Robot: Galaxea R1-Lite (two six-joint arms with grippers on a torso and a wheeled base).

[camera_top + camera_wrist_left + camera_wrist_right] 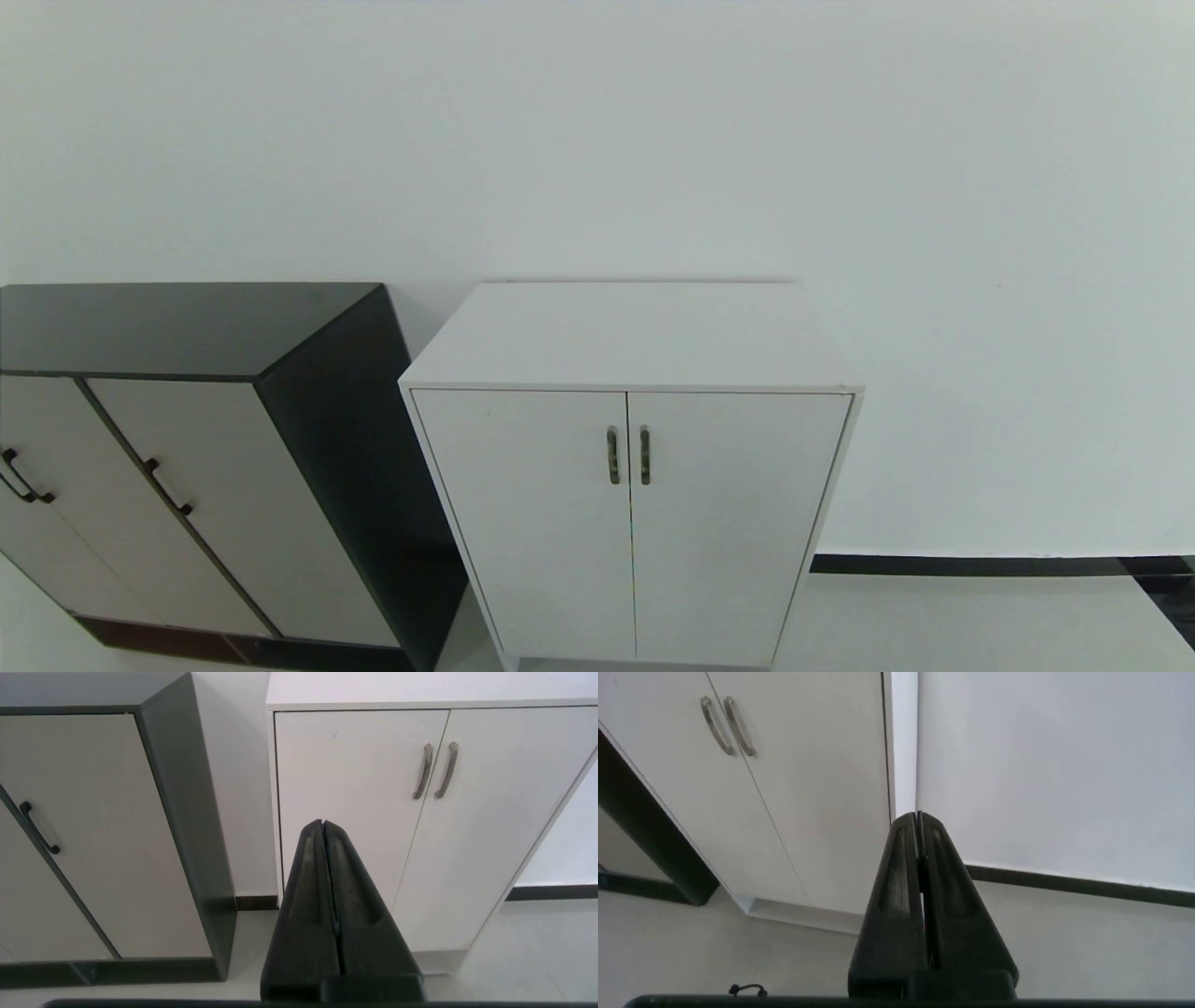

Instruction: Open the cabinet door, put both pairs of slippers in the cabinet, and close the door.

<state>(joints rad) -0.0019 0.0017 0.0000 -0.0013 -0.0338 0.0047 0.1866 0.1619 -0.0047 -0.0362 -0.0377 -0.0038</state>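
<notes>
A white two-door cabinet [635, 523] stands against the wall, both doors closed, with two metal handles [627, 455] side by side at the middle seam. In the left wrist view my left gripper [322, 826] is shut with nothing in it, some way in front of the white cabinet [374, 793] and its handles [435, 770]. In the right wrist view my right gripper [919, 819] is also shut and empty, near the cabinet's right front corner [878, 784], with the handles [727, 726] off to one side.
A black cabinet with beige doors [177, 485] and dark handles stands to the left of the white one, a narrow gap between them. A plain white wall [980, 280] with a black skirting [980, 565] runs behind. Light floor [1083, 943] lies open to the right.
</notes>
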